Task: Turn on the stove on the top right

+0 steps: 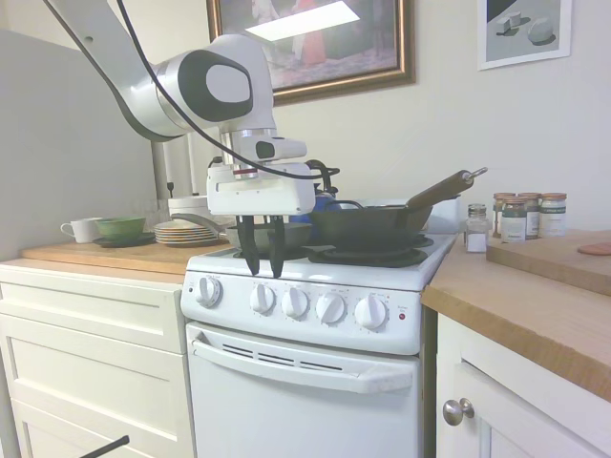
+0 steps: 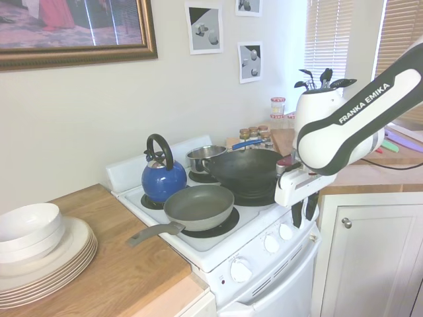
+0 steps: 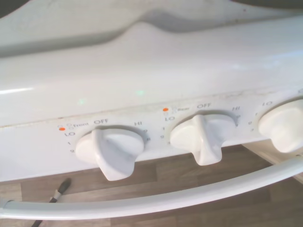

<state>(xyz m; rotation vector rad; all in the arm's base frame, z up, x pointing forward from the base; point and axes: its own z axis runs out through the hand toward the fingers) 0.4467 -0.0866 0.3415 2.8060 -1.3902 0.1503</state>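
The gripper [image 1: 263,269] is hanging fingers-down just above the front edge of the stove [image 1: 305,382], its 2 dark fingers standing narrowly apart and holding nothing, poised over the panel near the 2nd and 3rd of the 5 white knobs [image 1: 295,302]; in the wrist view the knob marked Front [image 3: 110,150] and the knob marked Rear [image 3: 202,138] are sitting side by side. Behind the panel a grey frying pan [image 2: 198,205] is resting on the near burner, while a black wok [image 2: 246,170] is sitting beside it and a blue kettle [image 2: 162,175] farther back.
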